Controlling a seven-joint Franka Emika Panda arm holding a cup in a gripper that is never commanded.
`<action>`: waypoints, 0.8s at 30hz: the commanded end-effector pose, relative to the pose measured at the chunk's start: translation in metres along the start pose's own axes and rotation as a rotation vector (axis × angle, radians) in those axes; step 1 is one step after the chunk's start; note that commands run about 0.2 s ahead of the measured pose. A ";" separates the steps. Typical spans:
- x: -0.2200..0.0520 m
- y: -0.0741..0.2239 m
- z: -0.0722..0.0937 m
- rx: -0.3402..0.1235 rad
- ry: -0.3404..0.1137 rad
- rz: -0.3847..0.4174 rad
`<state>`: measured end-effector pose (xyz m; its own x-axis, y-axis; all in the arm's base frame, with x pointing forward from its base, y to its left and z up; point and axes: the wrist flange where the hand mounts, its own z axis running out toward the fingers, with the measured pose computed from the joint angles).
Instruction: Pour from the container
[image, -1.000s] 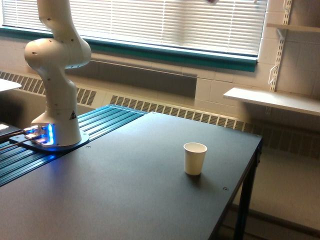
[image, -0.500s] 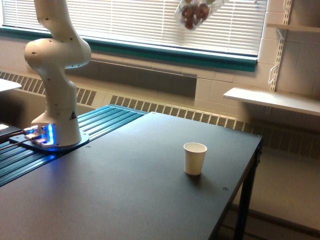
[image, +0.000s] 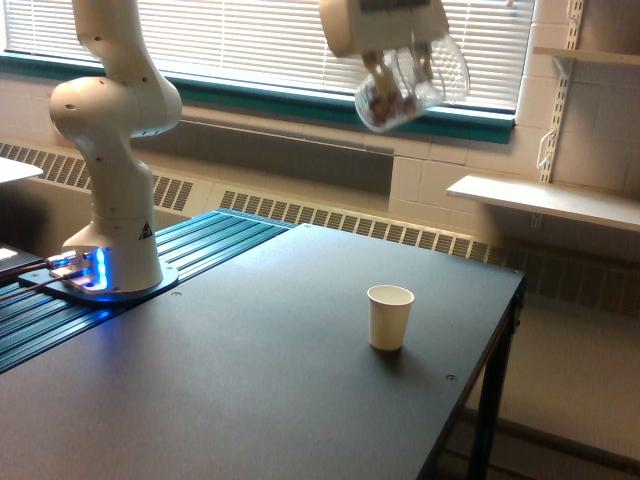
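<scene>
A: Presently, where is the container (image: 412, 88) found, and how is it held?

B: It is seen high above the paper cup (image: 389, 317), tilted on its side, clamped between the fingers of the gripper (image: 400, 62). Reddish-brown bits are gathered at its lower end.

A: How is it judged to handle?

B: A rigid, thin-walled, clear vessel is indicated; it is judged light, smooth and liable to slip or crack if squeezed hard. A hold across the wall, as now taken, is considered suitable.

A: And the room around the paper cup?

B: Bare table (image: 250, 380) is noted on every side of the paper cup. The table's edge lies near, to the exterior view's right of the paper cup, so spilled bits could be lost there.
</scene>
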<state>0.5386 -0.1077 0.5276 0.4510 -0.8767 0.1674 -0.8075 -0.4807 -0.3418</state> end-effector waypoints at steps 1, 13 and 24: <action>-0.034 -0.018 0.033 -0.032 -0.087 -0.097; -0.066 -0.020 0.071 -0.075 -0.168 -0.160; -0.105 -0.019 0.092 -0.110 -0.256 -0.231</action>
<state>0.5467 -0.0249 0.4414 0.6359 -0.7717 0.0119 -0.7484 -0.6204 -0.2347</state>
